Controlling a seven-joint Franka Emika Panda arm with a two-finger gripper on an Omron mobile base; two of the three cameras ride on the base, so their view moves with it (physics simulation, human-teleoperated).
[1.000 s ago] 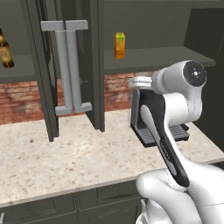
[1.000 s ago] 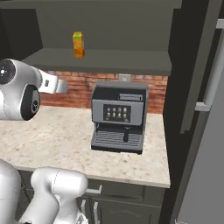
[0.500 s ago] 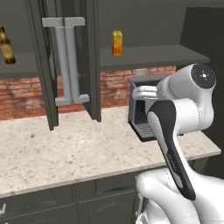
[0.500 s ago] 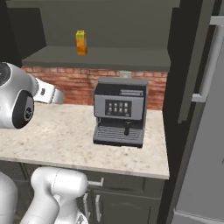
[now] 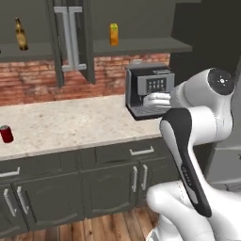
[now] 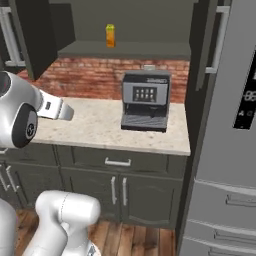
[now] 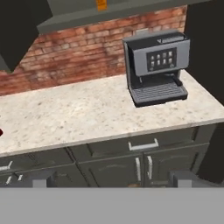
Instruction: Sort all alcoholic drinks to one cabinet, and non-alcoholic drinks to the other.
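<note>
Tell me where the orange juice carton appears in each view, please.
Left base view: juice carton on the upper shelf, top centre.
Right base view: on the shelf, top, left of centre.
Hand view: only its bottom shows, at the top edge.
Shared landmark: the coffee machine below it, to its right.

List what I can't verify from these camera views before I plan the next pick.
- Small red soda can: nearly cut off by the hand view's left edge.
- Orange juice carton: cropped by the hand view's top edge.
- Amber-brown beer bottle: label too small to read, left base view.
</note>
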